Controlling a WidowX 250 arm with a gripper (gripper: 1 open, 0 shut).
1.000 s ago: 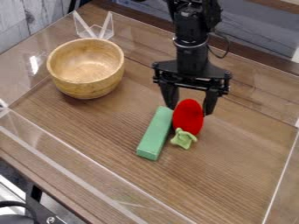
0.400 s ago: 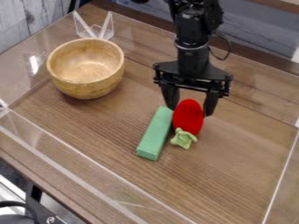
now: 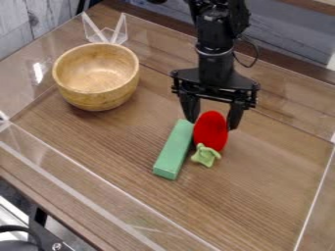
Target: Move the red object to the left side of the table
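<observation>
The red object (image 3: 211, 131) is a small oval toy strawberry with a pale green leafy end, lying on the brown wood-grain table (image 3: 92, 147) right of centre. A long light-green block (image 3: 173, 149) lies against its left side. My gripper (image 3: 214, 113) hangs straight down over the strawberry's far end, its black fingers (image 3: 187, 104) spread wide to either side of it. The jaws are open and nothing is held; whether a finger touches the fruit I cannot tell.
A round wooden bowl (image 3: 96, 76) stands at the back left. Clear acrylic walls (image 3: 78, 181) edge the tabletop on all sides. Bare wood lies between the bowl and the green block and along the front.
</observation>
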